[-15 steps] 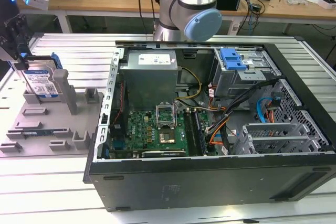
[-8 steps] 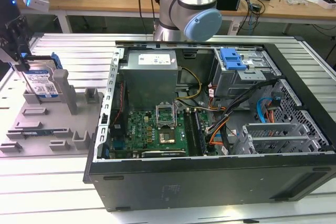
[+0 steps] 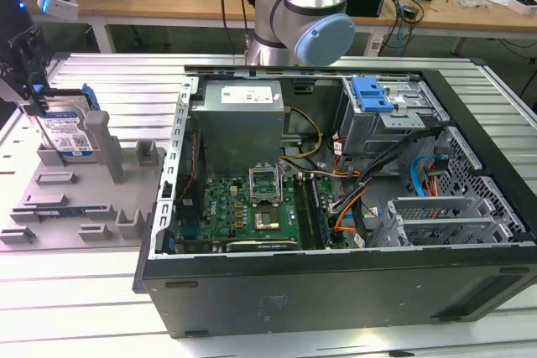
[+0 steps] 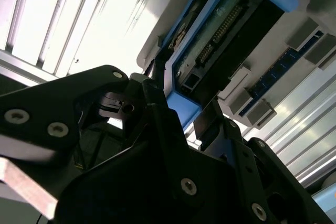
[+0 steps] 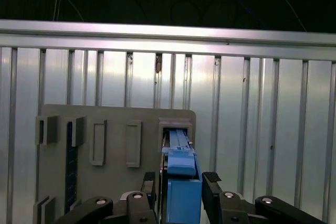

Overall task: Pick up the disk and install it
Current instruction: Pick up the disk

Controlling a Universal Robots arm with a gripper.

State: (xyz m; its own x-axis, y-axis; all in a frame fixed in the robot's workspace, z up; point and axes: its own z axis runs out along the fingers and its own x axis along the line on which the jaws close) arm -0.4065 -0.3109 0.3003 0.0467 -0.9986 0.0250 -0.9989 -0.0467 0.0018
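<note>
In the exterior view the gripper (image 3: 32, 100) hangs at about nine o'clock from the open computer case (image 3: 336, 295), right over the grey rack (image 3: 75, 199) on the ribbed metal table (image 3: 84, 316). The disk (image 3: 67, 133) stands on edge in a slot at the rack's twelve o'clock end, its blue-and-white label facing the camera. In the first wrist view the gripper (image 5: 181, 179) straddles the disk (image 5: 182, 200), one finger close on each side of the blue bracket. In the second wrist view the fingers (image 4: 157, 80) are at the bracket edge, though the contact is hard to make out, and so is whether the gripper (image 4: 184, 95) has closed on the disk (image 4: 220, 35). The disk sits well apart from the case.
</note>
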